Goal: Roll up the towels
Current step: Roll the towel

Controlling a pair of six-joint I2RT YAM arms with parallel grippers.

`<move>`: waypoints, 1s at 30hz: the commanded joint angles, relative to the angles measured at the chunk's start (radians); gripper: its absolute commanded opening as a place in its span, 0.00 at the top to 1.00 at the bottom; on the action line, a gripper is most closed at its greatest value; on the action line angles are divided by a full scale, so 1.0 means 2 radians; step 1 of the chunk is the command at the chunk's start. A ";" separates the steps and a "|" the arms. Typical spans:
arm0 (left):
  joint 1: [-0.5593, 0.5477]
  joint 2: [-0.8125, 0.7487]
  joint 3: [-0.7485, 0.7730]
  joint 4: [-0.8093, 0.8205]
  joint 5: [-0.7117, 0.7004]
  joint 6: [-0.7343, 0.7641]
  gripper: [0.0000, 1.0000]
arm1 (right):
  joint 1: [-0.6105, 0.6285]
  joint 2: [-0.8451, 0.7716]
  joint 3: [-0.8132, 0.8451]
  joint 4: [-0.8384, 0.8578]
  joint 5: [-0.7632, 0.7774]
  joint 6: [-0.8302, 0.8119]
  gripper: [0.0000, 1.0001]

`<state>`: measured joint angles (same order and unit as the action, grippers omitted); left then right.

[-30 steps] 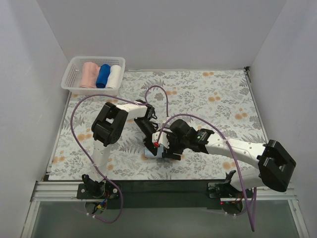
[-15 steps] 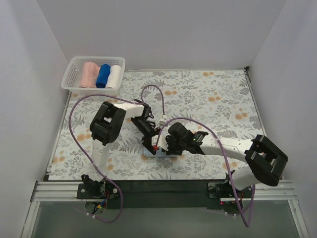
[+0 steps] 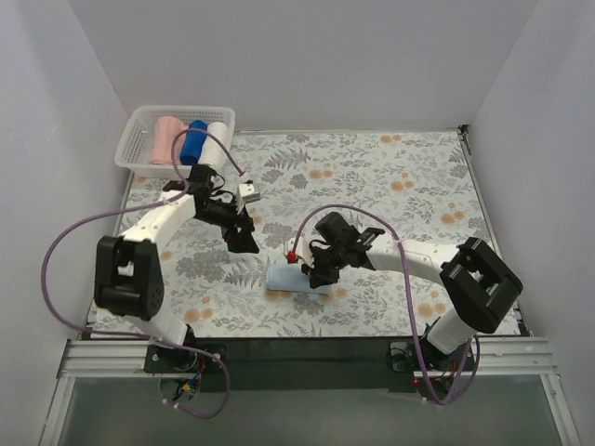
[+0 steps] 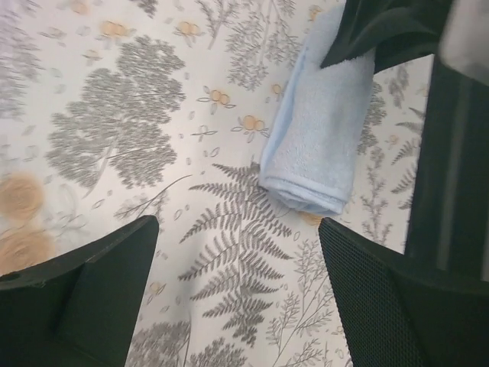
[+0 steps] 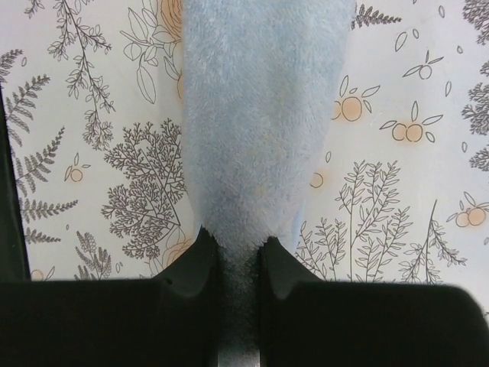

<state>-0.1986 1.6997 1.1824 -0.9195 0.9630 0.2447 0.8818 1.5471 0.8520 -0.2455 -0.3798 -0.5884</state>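
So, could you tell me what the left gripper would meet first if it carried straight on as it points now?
The left gripper most likely meets the floral tablecloth, just beside the near end of the light-blue towel; depth is unclear, so it might clip the towel.

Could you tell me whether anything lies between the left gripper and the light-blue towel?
Nothing visible does: only table lies between the left gripper and the light-blue towel, whose other end the right gripper pinches.
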 commanded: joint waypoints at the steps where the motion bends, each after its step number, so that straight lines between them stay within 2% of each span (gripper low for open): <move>1: -0.001 -0.119 -0.046 0.085 -0.050 -0.024 0.19 | -0.021 0.056 0.029 -0.089 -0.082 0.015 0.99; 4: -0.014 -0.210 -0.106 0.105 -0.087 -0.004 0.16 | -0.037 0.080 0.050 -0.106 -0.110 0.015 0.99; 7: -0.048 -0.288 -0.178 0.105 -0.140 0.056 0.15 | -0.050 0.100 0.067 -0.120 -0.131 0.015 0.99; 8: -0.065 -0.308 -0.214 0.108 -0.152 0.068 0.15 | -0.057 0.106 0.071 -0.124 -0.137 0.015 0.99; 10: -0.086 -0.359 -0.244 0.135 -0.188 0.083 0.13 | -0.063 0.127 0.082 -0.139 -0.157 0.012 0.99; 13: -0.153 -0.400 -0.280 0.188 -0.234 0.074 0.11 | -0.077 0.151 0.100 -0.154 -0.180 0.010 0.99; 14: -0.189 -0.403 -0.286 0.204 -0.247 0.071 0.11 | -0.080 0.156 0.104 -0.156 -0.184 0.011 0.99; 17: -0.250 -0.383 -0.293 0.247 -0.283 0.068 0.10 | -0.087 0.173 0.118 -0.164 -0.198 0.013 0.99; 21: -0.298 -0.335 -0.287 0.283 -0.294 0.068 0.10 | -0.099 0.197 0.142 -0.178 -0.215 0.013 0.99; 23: -0.320 -0.320 -0.290 0.307 -0.310 0.065 0.10 | -0.104 0.214 0.150 -0.184 -0.230 0.013 0.99; 30: -0.342 -0.258 -0.300 0.371 -0.340 0.065 0.14 | -0.122 0.279 0.191 -0.227 -0.278 -0.006 0.99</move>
<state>-0.8707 1.1709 0.5968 -0.2813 0.3344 0.3676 0.6384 2.0033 1.2350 -0.6064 -0.9844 -0.5468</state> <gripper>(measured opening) 0.870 0.191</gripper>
